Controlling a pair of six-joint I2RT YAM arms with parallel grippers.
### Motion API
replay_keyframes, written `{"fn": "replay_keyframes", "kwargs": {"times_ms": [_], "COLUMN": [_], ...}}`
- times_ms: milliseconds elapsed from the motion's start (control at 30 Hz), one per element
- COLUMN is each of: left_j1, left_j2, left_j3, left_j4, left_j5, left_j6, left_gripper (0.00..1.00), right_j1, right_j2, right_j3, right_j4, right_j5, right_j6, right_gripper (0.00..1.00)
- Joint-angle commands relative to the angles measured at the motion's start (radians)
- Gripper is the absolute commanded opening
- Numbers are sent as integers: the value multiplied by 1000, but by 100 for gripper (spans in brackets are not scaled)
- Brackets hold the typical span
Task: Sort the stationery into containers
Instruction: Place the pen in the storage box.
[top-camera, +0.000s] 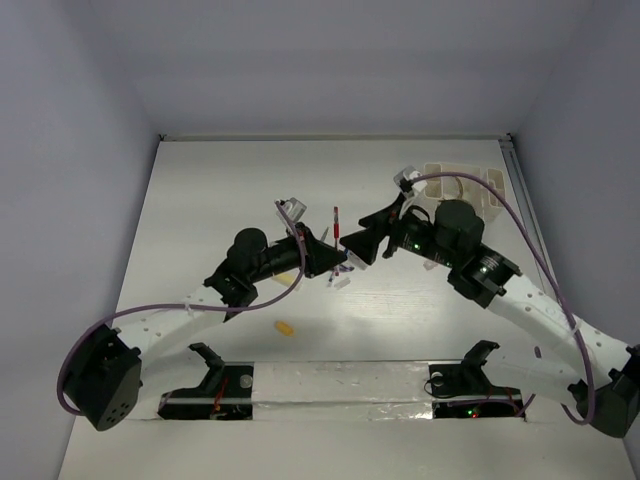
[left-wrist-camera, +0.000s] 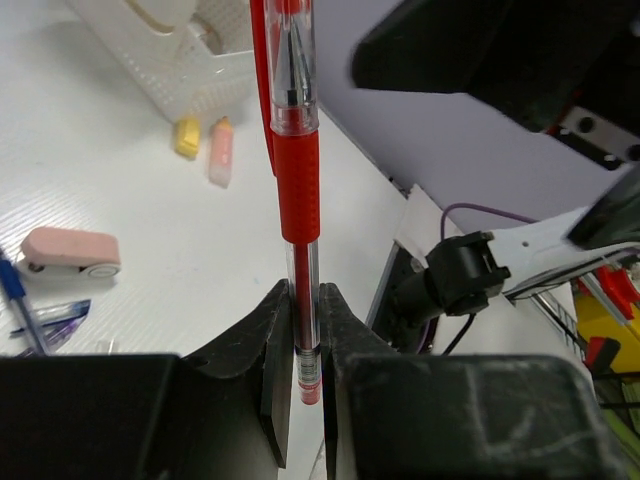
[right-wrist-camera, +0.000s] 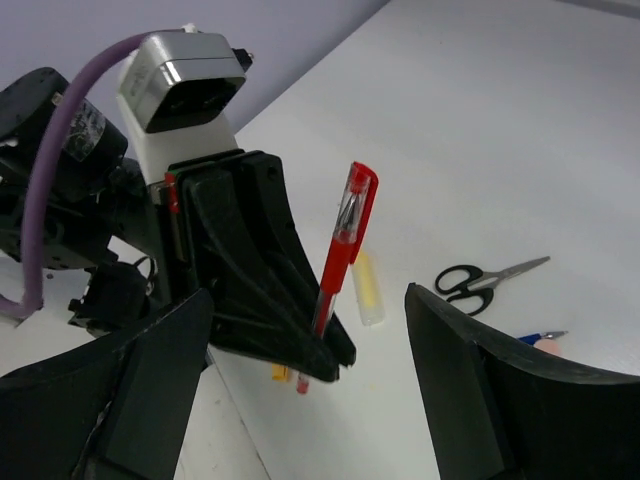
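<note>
The left gripper (left-wrist-camera: 302, 295) is pressed together on a red pen (left-wrist-camera: 297, 170). It pinches the pen near the lower end, so the pen stands upright out of the fingers (left-wrist-camera: 272, 350) with the capped end up. The right gripper (right-wrist-camera: 308, 300) is spread wide. Its fingers (right-wrist-camera: 140, 400) stand on either side of the left gripper and the pen, and from the right wrist they touch neither. In the top view the two grippers face each other nose to nose over the middle of the table (top-camera: 220, 180), with the pen rising between them.

On the table below, the right wrist view shows a pale yellow stick (right-wrist-camera: 368, 290) lying just behind the pen and scissors (right-wrist-camera: 490, 277) a little further off. The left wrist view shows a pink rounded piece (left-wrist-camera: 70, 253) with a blue pen (left-wrist-camera: 15, 295) just beside it. Beyond them a yellow block (left-wrist-camera: 187, 137) and a pink block (left-wrist-camera: 221, 152) lie side by side, close to the wall of the white organiser (left-wrist-camera: 170, 70). In the top view the organiser sits at the far right of the table, behind the right arm, and a small yellow bit (top-camera: 286, 326) lies alone near the left arm.
</note>
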Motion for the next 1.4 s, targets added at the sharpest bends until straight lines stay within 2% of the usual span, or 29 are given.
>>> {"fn": "replay_keyframes", "kwargs": {"times_ms": [0, 100, 200, 400, 700, 733, 767, 833, 867, 1100, 1267, 1367], "left_j1": [-17, -27, -37, -56, -56, -56, -56, -56, -56, -65, -76, -76], "left_j2": [-2, 18, 33, 48, 36, 35, 33, 24, 18, -54, -122, -157], "left_j3": [-2, 9, 18, 21, 23, 27, 32, 38, 38, 18, -40, -79], "left_j4": [135, 135, 143, 144, 126, 112, 101, 66, 54, -66, -97, -87], "left_j5": [72, 79, 84, 81, 53, 50, 41, 21, 3, -82, -143, -184], "left_j6": [-13, -9, -8, -2, 12, 15, 21, 43, 52, 116, 130, 139], "left_gripper": [0, 0, 0, 0, 0, 5, 22, 40, 53, 79, 90, 94], "right_j1": [-6, -6, -6, -6, -6, -6, -6, -6, -29, -209, -363, -431], "right_j2": [63, 103, 129, 137, 145, 143, 137, 132, 131, 123, 192, 252], "right_j3": [48, 56, 61, 41, 25, 24, 25, 25, 25, 25, 82, 111], "right_j4": [72, 111, 133, 176, 152, 148, 142, 139, 139, 188, 208, 237], "right_j5": [-84, -104, -92, -64, -21, -9, 8, 63, 80, 187, 273, 420], "right_j6": [-7, 15, 24, 43, 58, 56, 56, 58, 59, 133, 124, 89], "right_gripper": [83, 83, 79, 57, 9, 1, 0, 0, 0, 0, 0, 0]}}
